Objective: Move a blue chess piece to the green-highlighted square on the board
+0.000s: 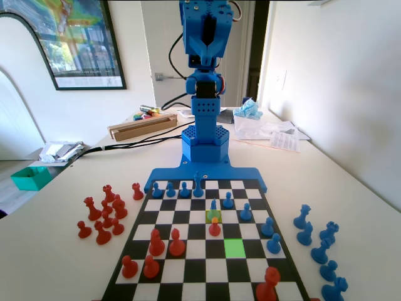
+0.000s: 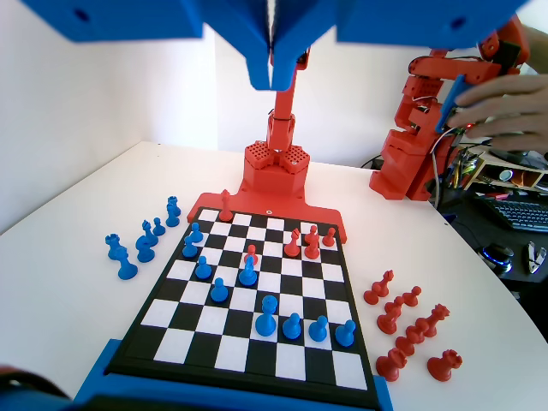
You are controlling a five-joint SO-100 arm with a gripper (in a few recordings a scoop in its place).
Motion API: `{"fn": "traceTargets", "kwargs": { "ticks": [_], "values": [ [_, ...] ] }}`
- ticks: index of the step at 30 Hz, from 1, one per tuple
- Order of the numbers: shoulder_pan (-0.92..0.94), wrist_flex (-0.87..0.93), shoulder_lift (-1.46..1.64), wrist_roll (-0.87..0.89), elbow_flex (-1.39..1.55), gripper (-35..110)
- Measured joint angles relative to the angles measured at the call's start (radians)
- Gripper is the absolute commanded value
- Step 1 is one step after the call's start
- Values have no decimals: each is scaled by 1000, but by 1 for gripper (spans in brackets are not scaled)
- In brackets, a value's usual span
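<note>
— Red plastic piece with a round head (image 1: 269,285) sits closest in the fixed view, on the black-and-white checkered chessboard (image 1: 200,269) at its near right; what's past it?

— Bright green highlighted square (image 1: 234,248), two rows further in; a red pawn (image 1: 214,227) stands on the square that meets its far-left corner; another blue pawn (image 1: 274,243) is near on the right, not touching it.

— And the piece for the task?

— Small plain blue plastic pawn (image 1: 213,205), upright, just behind that red pawn in the same file; it's at the far edge of the duller yellow-olive square (image 1: 213,217); can't tell if its base is on that square or the one behind; well apart from the green one either way.

— Arm?

— Blue arm stands tall at the board's far end; its two-finger gripper (image 2: 274,84) hangs high over the board in the wrist view; jaws pressed together, only a thin seam between them, nothing in them.

— Off the board?

— Cluster of red pieces (image 1: 103,216) on the white table (image 1: 50,251) left of the board in the fixed view; group of blue pieces (image 1: 319,241) on the right; all upright.
</note>
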Motion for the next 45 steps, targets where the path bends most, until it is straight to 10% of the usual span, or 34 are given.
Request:
{"fn": "traceTargets", "kwargs": {
  "ticks": [45],
  "values": [
    [-72, 25, -252, 224, -201, 1]
  ]
}}
